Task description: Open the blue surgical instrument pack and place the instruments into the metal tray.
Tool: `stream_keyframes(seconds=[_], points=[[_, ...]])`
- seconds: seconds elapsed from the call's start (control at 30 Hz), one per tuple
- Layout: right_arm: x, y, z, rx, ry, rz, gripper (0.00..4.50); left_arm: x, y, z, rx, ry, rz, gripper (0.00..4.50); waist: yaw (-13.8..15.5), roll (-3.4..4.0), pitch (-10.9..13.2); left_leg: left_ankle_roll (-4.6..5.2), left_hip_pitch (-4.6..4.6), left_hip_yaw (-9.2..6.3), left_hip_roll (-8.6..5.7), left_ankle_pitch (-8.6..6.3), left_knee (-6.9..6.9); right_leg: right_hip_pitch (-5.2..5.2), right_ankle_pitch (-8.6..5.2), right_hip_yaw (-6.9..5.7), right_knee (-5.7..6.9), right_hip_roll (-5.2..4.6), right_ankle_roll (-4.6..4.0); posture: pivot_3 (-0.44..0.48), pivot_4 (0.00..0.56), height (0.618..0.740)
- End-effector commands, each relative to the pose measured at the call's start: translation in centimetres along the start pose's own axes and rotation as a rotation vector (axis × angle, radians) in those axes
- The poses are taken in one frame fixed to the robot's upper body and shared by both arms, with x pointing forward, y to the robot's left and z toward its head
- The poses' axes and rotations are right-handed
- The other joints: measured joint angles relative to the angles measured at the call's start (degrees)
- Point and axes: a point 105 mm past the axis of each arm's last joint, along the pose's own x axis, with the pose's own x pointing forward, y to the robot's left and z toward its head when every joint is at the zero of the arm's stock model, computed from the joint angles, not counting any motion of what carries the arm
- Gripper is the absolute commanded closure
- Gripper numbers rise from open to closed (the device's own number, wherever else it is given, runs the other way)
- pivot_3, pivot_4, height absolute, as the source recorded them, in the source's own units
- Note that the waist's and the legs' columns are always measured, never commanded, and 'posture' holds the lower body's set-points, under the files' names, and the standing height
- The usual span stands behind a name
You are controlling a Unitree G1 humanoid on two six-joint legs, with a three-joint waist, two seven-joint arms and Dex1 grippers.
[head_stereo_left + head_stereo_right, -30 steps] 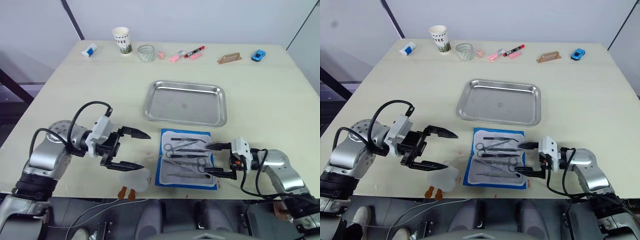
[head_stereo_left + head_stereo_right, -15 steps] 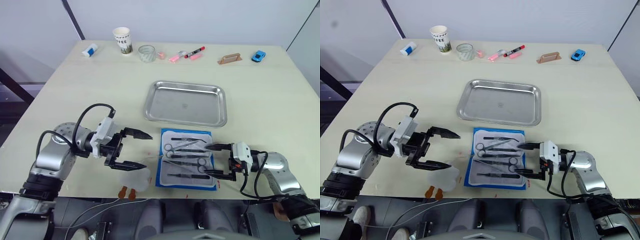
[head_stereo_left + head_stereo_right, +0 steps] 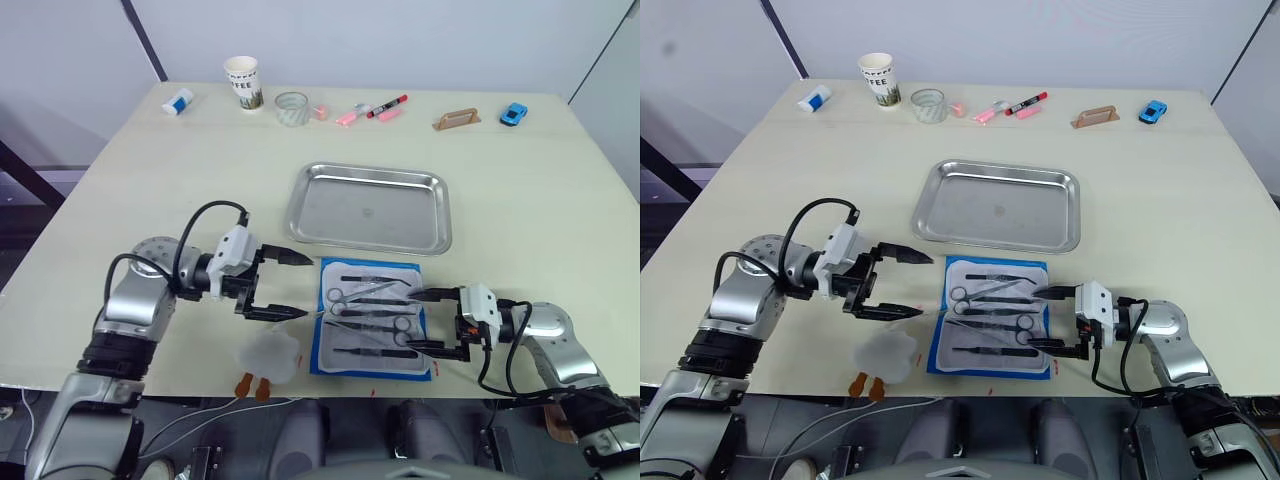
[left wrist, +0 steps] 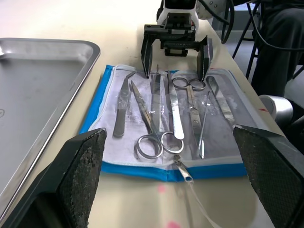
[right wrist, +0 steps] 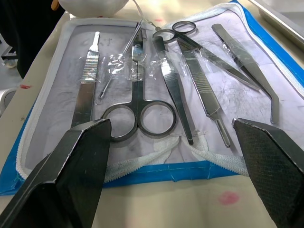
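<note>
Flanking the opened blue surgical instrument pack point(image 3: 373, 317), both grippers stood with fingers spread wide, holding nothing.
The instruments point(image 5: 161, 85) lay on the pack's pale lining, near the empty metal tray point(image 3: 371, 207); left gripper point(image 3: 285, 285) sat at its left edge, right gripper point(image 3: 425, 320) at its right.

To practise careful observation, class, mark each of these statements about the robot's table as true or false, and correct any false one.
1. The blue surgical instrument pack lies open. True.
2. The metal tray holds two scissors. False: it holds no instruments.
3. The left hand grips a tool. False: it is open and holds nothing.
4. The instruments lie on the pack's pale lining. True.
5. The right hand is open beside the pack. True.
</note>
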Motion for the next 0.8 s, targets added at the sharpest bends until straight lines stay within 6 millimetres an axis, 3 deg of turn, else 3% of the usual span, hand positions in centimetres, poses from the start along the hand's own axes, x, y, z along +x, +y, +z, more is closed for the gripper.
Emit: stream_keyframes(seconds=[0.03,0.57,0.67,0.77,0.8], points=[[-0.4,1.1,-3.2,0.104,0.140,0.000,0.07,0.1,0.6,0.3,0.033,0.005,0.008,0.00,0.0,0.00,0.0,0.00,0.00,0.00,0.00,0.00,0.00,0.00,0.00,0.00,0.00,0.00,0.00,0.000,0.150,0.737],[0.2,1.3,-3.3,0.108,0.151,-0.009,0.07,2.8,3.7,-0.6,0.004,0.011,0.072,0.00,-0.3,-0.01,0.0,0.00,0.01,-0.03,0.01,0.00,0.00,0.01,0.00,0.01,0.00,0.04,0.00,0.000,0.150,0.737],[0.4,1.3,-3.4,0.111,0.149,-0.008,0.00,3.6,3.7,-0.1,-0.004,-0.011,0.025,0.85,-0.3,-0.01,0.0,0.00,0.01,-0.06,0.01,0.00,0.00,0.01,0.00,-0.01,0.01,0.05,0.00,0.000,0.150,0.737],[0.4,1.4,-3.4,0.112,0.149,-0.010,0.00,3.9,3.7,-0.3,0.007,0.008,0.000,2.19,-0.7,-0.01,0.0,0.00,0.01,-0.06,0.01,0.00,0.00,0.01,0.00,0.00,0.01,0.06,-0.01,0.000,0.150,0.737],[0.4,1.4,-3.4,0.113,0.149,-0.010,0.00,4.0,3.6,-0.4,0.009,0.013,-0.008,2.45,-0.8,-0.01,0.0,0.00,0.01,-0.06,0.01,0.00,0.00,0.01,0.00,0.00,0.01,0.06,-0.01,0.000,0.150,0.737]])
